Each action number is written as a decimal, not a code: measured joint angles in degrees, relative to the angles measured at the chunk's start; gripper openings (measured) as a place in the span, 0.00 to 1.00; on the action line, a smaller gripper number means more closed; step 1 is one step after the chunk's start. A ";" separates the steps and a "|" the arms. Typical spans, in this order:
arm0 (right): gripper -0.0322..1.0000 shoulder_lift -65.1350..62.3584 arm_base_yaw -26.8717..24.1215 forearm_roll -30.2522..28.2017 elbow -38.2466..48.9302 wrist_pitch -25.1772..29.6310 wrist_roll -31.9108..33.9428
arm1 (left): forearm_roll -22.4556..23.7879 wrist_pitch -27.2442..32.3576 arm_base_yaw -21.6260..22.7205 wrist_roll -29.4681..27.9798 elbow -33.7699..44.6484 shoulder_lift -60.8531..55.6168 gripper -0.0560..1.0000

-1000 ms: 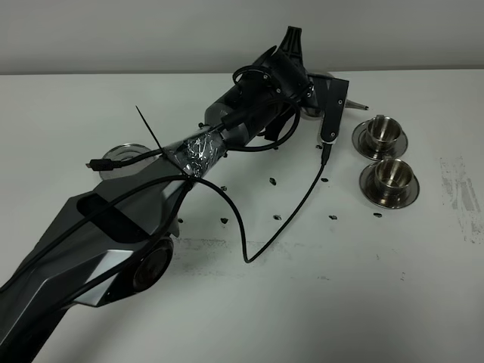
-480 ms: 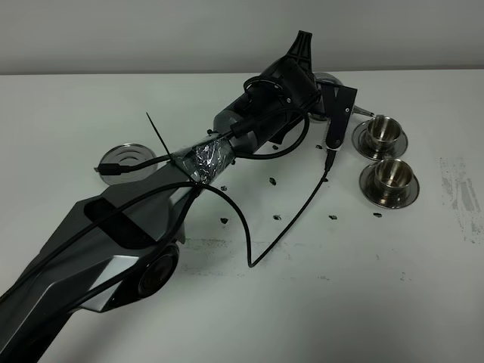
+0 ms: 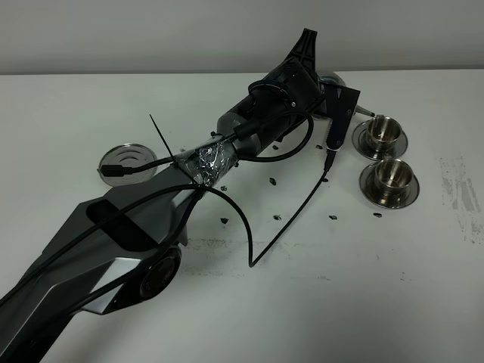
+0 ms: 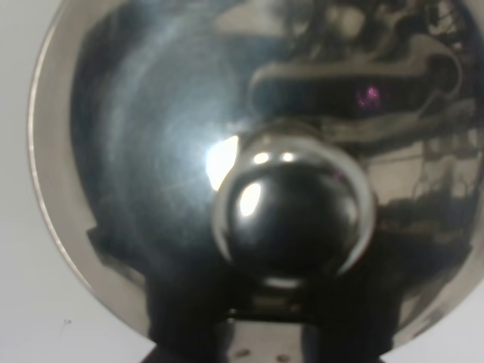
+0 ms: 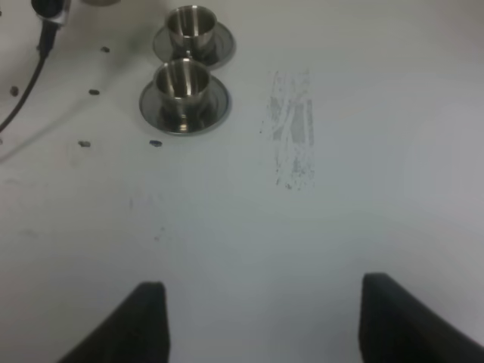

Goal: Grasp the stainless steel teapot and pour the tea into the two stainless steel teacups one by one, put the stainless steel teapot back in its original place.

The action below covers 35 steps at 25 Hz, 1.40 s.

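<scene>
White desk (image 3: 340, 302), pale wall (image 3: 151, 34) behind its far edge. Toward the left edge lies a flat ringed steel disc (image 3: 125, 160) with nothing standing on it. The left arm (image 3: 151, 234) runs from the near-left corner diagonally to the far middle, and a loose black cable (image 3: 291, 219) droops from it onto the desk.

The left hand (image 4: 261, 327) is pressed together and pinches the stainless steel teapot (image 4: 144, 151). The pot is well apart from the disc. Its domed lid and round knob (image 4: 291, 208) fill the left wrist view. In the high view the arm hides most of the pot. Only the thin spout (image 3: 366, 111) shows clearly, with its tip near the farther cup.

Right of middle, two steel teacups (image 3: 380, 130), each on a saucer (image 3: 368, 190), sit one behind the other. Whether they hold tea I cannot tell. Dark specks (image 3: 271, 181) are scattered mid-desk. There is a grey scuff (image 3: 461, 193) near the right edge.

The right hand (image 5: 261, 325) is spread, holds nothing, and hangs over bare desk.
</scene>
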 joint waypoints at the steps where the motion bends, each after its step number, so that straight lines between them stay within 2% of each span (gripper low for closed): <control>1: 0.54 0.00 0.00 0.00 0.00 0.00 0.00 | 0.00 -0.14 0.00 0.00 0.00 0.00 0.21; 35: 0.54 0.00 0.00 0.00 0.00 0.00 0.00 | 2.29 -0.99 -0.80 -1.19 0.00 1.18 0.21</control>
